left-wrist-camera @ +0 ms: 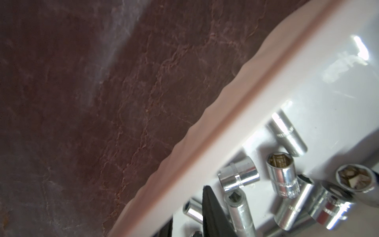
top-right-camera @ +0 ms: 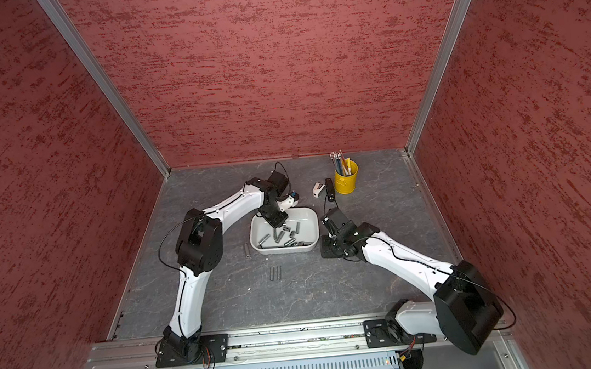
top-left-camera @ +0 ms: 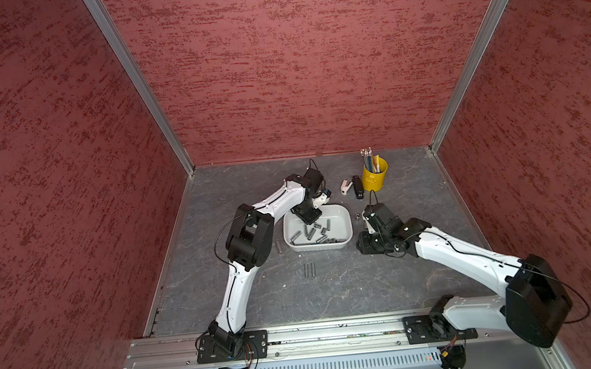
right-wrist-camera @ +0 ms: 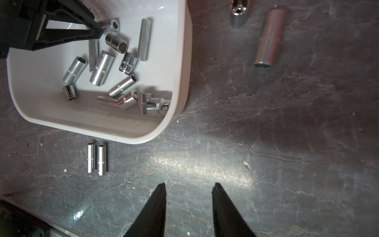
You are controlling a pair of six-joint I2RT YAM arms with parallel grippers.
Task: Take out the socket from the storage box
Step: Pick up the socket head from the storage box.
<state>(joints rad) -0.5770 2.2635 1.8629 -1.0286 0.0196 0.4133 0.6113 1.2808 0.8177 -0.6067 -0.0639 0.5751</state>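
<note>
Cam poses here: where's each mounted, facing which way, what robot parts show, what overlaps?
Top views: high over the front rail, facing down and back; left arm, right arm whole.
Left wrist: on left arm, close over storage box rim, sockets; both fingers show.
Right wrist: on right arm, low beside storage box, facing table; open right gripper shows.
Shared: all see storage box; right wrist also catches left gripper.

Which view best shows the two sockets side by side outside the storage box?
Right wrist view: the two sockets are large and sharp. Both top views show them tiny; the left wrist view misses them.
</note>
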